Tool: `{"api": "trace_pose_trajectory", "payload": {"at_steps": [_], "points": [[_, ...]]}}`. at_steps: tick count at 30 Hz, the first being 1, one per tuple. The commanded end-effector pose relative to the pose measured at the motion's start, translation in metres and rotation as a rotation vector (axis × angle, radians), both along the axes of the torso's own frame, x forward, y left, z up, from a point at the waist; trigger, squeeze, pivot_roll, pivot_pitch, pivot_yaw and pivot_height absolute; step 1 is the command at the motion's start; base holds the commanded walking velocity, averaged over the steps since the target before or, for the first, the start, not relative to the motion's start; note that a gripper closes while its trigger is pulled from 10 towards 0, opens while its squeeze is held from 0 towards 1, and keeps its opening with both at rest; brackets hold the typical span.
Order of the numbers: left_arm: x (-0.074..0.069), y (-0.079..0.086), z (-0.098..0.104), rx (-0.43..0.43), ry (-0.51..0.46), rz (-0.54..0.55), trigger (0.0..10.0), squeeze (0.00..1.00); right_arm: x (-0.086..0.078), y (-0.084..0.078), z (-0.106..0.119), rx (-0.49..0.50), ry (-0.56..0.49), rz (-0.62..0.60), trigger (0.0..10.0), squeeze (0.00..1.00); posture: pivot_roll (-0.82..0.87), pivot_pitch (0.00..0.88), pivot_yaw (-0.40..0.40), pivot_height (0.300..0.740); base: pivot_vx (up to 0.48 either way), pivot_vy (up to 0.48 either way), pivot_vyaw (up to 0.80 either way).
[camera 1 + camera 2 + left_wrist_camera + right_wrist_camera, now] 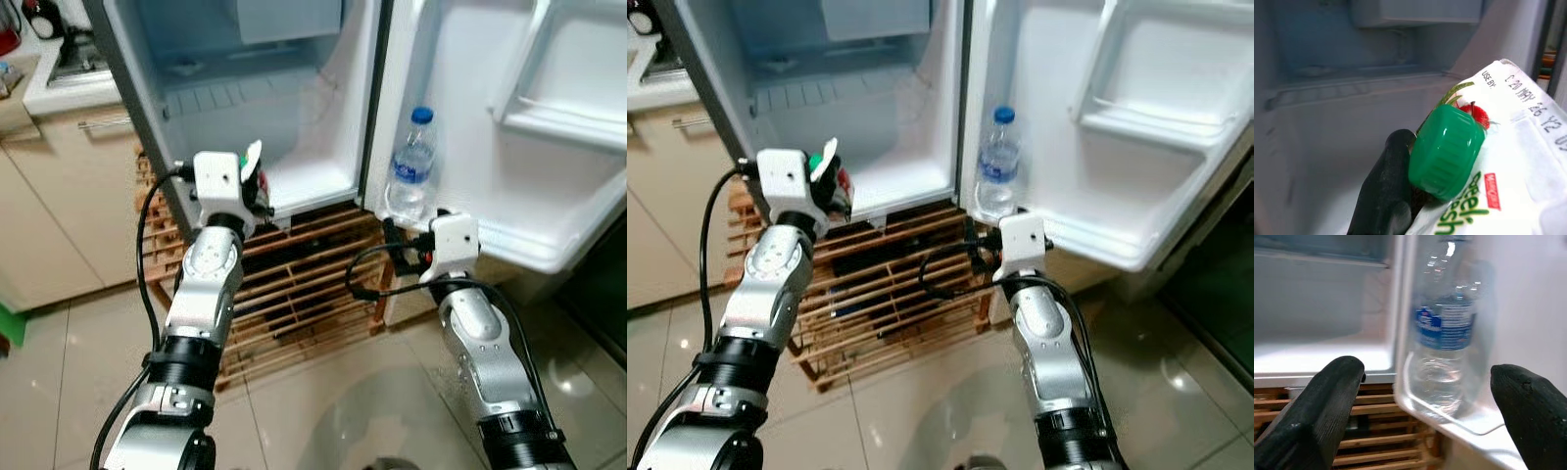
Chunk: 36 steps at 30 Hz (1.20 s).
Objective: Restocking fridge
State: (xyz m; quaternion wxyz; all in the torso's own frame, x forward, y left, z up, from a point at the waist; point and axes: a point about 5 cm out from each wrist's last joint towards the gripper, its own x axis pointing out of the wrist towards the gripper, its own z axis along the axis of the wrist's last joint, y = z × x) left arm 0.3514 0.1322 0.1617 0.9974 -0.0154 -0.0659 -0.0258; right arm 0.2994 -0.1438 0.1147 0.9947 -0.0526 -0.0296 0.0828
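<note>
A: Fridge (323, 147) open at the top centre of the frame; its main compartment looks bare and white; door swung to the upper right, and in the door's lower shelf (509, 240) one clear water bottle (411, 166) stands upright, blue cap, blue label; the label's writing is too blurred to read.

B: Left gripper (257, 186) at centre left, at the fridge's front edge, pinching a white drink carton (1508, 161) with a green screw cap (1445, 152); printed on it "USE BY:", a date starting "20 MAY 26", green lettering ending "resh", a red fruit picture.

A: Right gripper (1430, 406) spread wide, nothing in it, just below and near the bottle; a slatted wooden rack (294, 294) sits under the fridge on the tiled floor (59, 392).
</note>
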Motion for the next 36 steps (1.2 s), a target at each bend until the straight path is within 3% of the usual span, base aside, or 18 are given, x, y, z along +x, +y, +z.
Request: {"api": "trace_pose_trajectory", "payload": {"at_steps": [1, 12, 22, 36], "points": [[0.003, -0.003, 0.006, 0.000, -0.016, -0.014, 10.0, 0.00, -0.002, 0.001, 0.002, 0.006, -0.014, 0.000, 10.0, 0.00, -0.17, 0.000, 0.055, 0.716, 0.450, 0.000, 0.00], [0.001, 0.001, 0.007, -0.025, -0.029, 0.004, 10.0, 0.00, -0.006, 0.000, 0.003, 0.004, -0.012, 0.028, 10.0, 0.00, -0.18, 0.000, 0.045, 0.716, 0.456, 0.000, 0.00], [0.001, 0.000, 0.003, -0.021, -0.007, 0.012, 10.0, 0.00, -0.013, 0.006, -0.001, -0.004, 0.010, 0.076, 10.0, 0.00, -0.18, 0.006, 0.046, 0.716, 0.000, 0.000, 0.59], [0.010, 0.004, 0.001, -0.008, 0.030, 0.020, 10.0, 0.00, -0.016, 0.003, -0.005, -0.003, 0.040, 0.068, 10.0, 0.00, -0.19, 0.020, 0.047, 0.716, 0.000, 0.000, 0.00]]}}
